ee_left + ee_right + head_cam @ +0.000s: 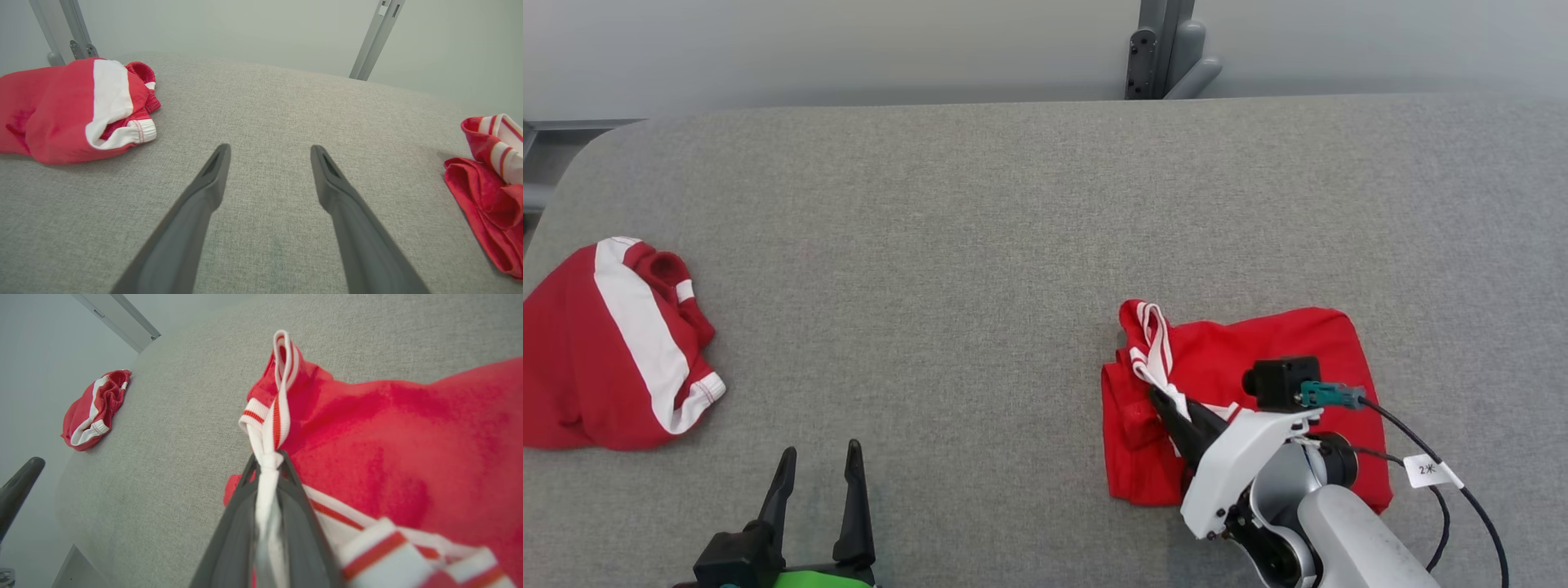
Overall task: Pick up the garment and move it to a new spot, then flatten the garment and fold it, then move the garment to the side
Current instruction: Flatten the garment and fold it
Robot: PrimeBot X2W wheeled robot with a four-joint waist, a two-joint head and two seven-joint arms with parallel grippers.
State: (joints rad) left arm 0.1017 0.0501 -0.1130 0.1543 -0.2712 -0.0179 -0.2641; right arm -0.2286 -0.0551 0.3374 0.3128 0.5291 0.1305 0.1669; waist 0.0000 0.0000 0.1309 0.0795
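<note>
Grey surface [1013, 204], front edge: a red garment [1258, 343] is pinched at its striped trim [282, 408] by the closed right pincer [267, 457]. Soft, light, limp handling is expected.

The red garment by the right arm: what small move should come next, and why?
Probably lift the right gripper straight up. Its jaws are pinched on the white trim of the garment, which lies crumpled on the table, so raising should carry it off.
</note>
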